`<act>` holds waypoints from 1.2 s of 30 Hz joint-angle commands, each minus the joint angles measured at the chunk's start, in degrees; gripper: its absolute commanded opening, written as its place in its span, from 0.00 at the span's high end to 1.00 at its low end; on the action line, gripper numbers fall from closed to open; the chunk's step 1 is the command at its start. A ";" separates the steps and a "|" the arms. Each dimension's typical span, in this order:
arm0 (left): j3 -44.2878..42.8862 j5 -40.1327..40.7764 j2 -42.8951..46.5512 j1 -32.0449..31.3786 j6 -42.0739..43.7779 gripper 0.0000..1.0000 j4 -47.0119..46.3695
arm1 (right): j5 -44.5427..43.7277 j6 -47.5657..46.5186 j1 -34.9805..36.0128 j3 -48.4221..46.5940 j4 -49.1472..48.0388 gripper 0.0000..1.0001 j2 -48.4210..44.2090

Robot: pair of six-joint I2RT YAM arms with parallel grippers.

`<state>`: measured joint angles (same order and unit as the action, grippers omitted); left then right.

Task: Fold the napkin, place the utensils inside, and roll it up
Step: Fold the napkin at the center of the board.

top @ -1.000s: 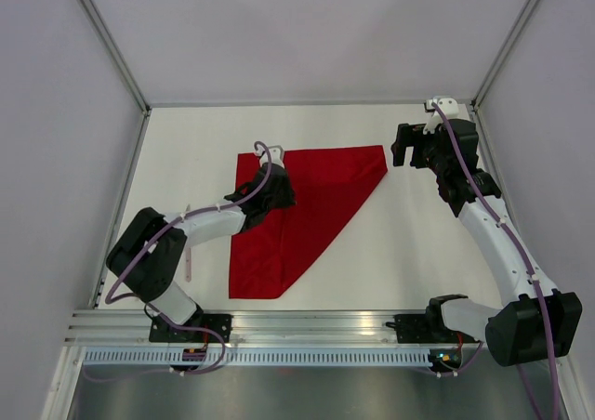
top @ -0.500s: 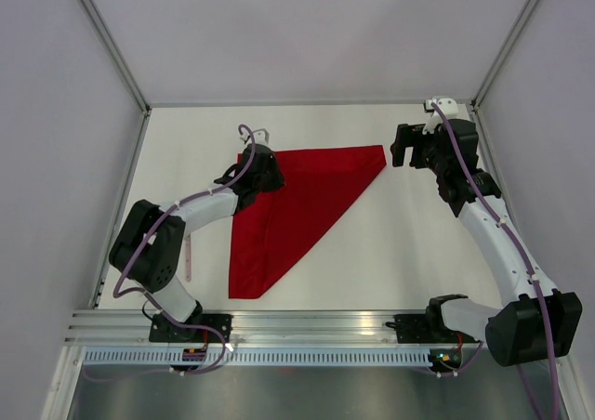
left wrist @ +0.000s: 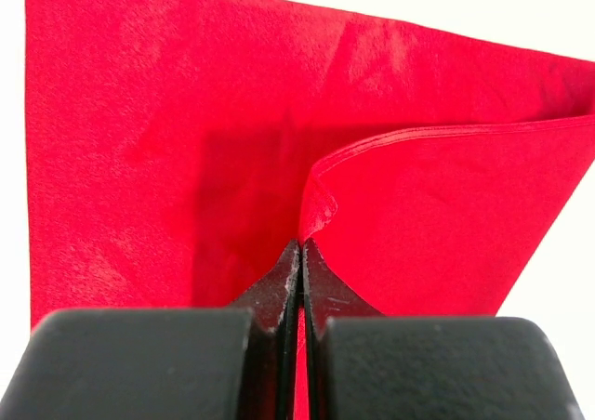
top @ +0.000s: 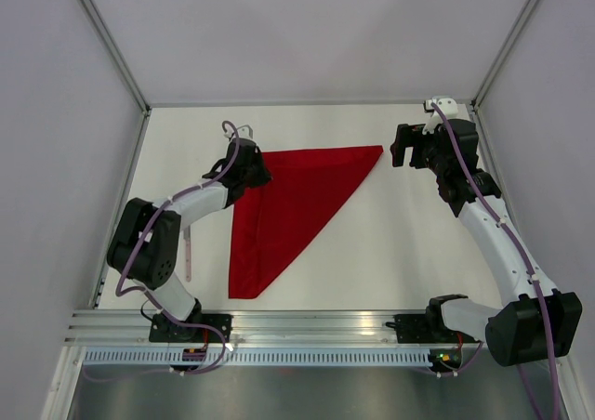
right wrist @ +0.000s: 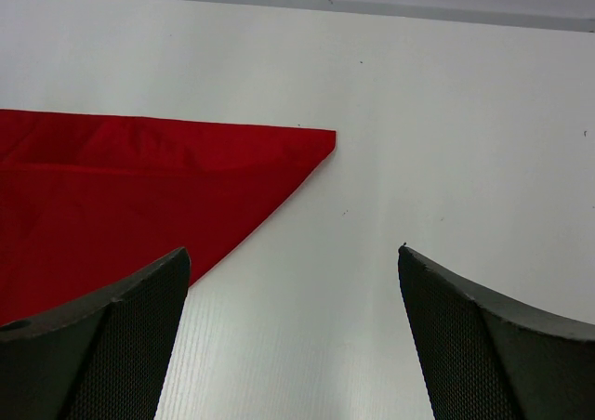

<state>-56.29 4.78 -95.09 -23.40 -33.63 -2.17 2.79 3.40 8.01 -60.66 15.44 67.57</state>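
Top external: left fingers (left wrist: 299, 257) clamped shut on a corner of the red napkin (top: 288, 206); right fingers (top: 400, 148) spread wide, holding nothing.
Nearest the arm bases, a pale utensil (top: 189, 257) lies on the white surface (top: 390, 253) by the left arm's elbow, left of the cloth & apart from it. Napkin lies as a triangle in mid surface: near tip points toward the rail, straight edge runs up its left side, slanted edge runs to the far-right corner. At the far-left corner the left fingers pinch the top layer; left wrist view shows that layer curled up off the flat layer under it. Further right, the right fingers hang just past the far-right corner, not touching it.
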 commanded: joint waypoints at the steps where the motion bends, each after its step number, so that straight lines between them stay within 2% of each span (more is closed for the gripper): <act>1: -2.77 -1.70 -0.54 1.16 1.55 0.98 0.24 | 0.03 0.82 -0.19 -1.56 0.99 0.03 -0.07; 19: -5.76 -4.51 -2.64 6.87 2.60 0.98 1.82 | 0.20 0.82 -0.19 -1.47 0.99 0.03 0.28; 36: -8.66 -6.27 -5.72 9.60 3.13 0.98 3.49 | 0.47 0.82 -0.19 -1.56 0.99 0.03 0.81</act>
<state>-62.76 -0.19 -100.53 -14.48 -32.53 1.15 3.20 3.40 8.01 -60.66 15.49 68.36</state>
